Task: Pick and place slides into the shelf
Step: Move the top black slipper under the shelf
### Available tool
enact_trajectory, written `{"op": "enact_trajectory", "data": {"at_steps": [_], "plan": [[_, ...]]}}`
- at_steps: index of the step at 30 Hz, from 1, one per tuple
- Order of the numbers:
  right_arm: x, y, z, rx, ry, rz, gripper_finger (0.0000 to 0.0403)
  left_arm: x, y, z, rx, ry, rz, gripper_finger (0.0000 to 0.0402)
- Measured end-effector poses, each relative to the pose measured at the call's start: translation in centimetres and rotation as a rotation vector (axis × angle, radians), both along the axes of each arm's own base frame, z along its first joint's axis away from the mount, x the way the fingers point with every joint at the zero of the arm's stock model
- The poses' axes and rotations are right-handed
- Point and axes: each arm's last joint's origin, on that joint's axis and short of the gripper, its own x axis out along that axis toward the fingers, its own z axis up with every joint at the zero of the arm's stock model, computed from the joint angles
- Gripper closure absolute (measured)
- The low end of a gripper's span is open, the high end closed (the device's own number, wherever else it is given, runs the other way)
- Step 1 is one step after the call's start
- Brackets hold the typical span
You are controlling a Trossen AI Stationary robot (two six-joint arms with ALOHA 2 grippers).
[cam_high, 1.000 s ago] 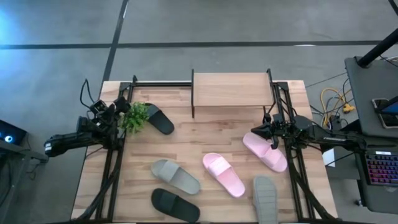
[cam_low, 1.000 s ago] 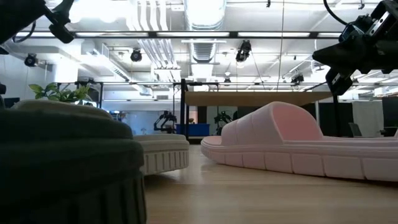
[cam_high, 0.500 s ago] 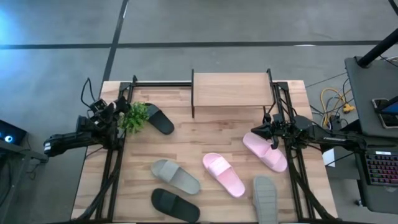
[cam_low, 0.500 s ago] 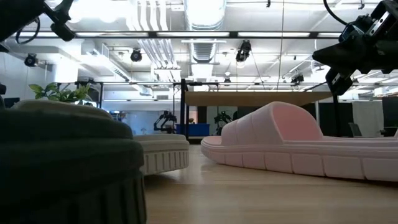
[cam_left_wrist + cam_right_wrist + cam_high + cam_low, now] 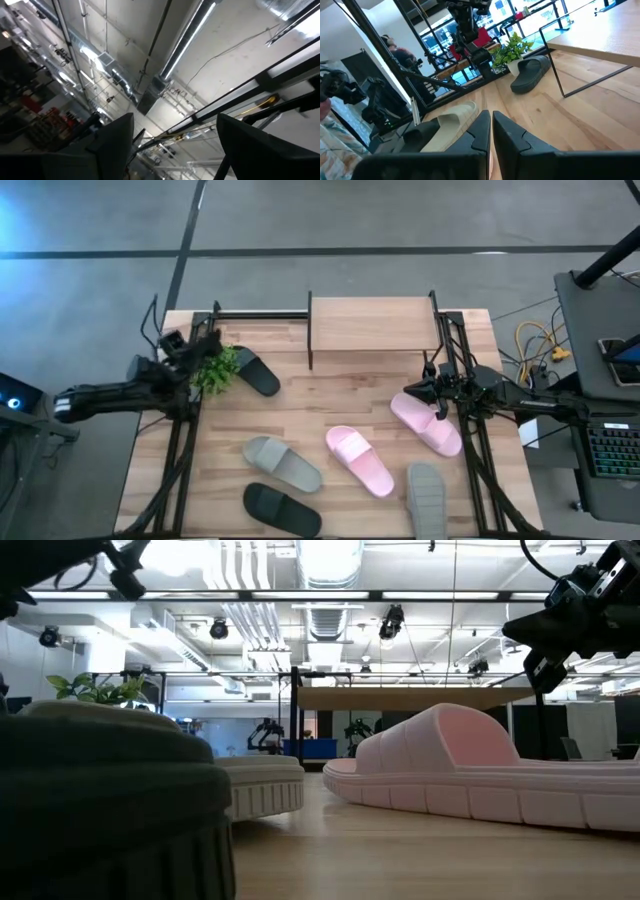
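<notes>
Six slides lie on the table in the high view: a black slide (image 5: 256,371) beside the plant, a grey slide (image 5: 282,463), a black slide (image 5: 283,510), two pink slides (image 5: 359,460) (image 5: 426,424) and a grey slide (image 5: 425,498). The shelf (image 5: 372,325) stands at the far edge with nothing on it. My left gripper (image 5: 200,340) hangs open over the table's left edge by the plant, with its fingers (image 5: 116,145) tipped up at the ceiling. My right gripper (image 5: 411,393) is shut (image 5: 490,131) and hovers by the far end of the right pink slide.
A small green plant (image 5: 218,367) stands at the far left, against the black slide. Black frame rails run along both sides of the table. Bare wood lies between the shelf and the slides. A desk with a keyboard stands beyond the right edge.
My left gripper has moved a little toward the far edge and toward the plant. The right arm and all the slides have kept still.
</notes>
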Motion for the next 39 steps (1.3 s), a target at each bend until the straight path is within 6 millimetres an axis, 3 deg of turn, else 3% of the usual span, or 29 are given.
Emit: {"op": "enact_trajectory", "data": {"at_steps": [4,12,20,29,39], "plan": [[0.0,0.0,0.0,0.000,0.000,0.000,0.0390,1.2,0.3,0.3,-0.012,0.039,0.006,0.0132],[0.0,0.0,0.0,0.000,0.000,0.000,0.0390,2.5,0.4,2.8,0.021,-0.039,-0.013,0.0132],[0.0,0.0,0.0,0.000,0.000,0.000,0.0390,5.5,1.0,3.9,0.052,0.085,0.005,0.0132],[0.0,0.0,0.0,0.000,-0.001,0.000,0.0390,8.9,1.8,5.0,0.036,0.558,0.058,0.0132],[0.0,0.0,0.0,0.000,0.000,0.000,0.0390,10.5,2.7,7.3,0.104,1.194,0.275,0.0132]]}}
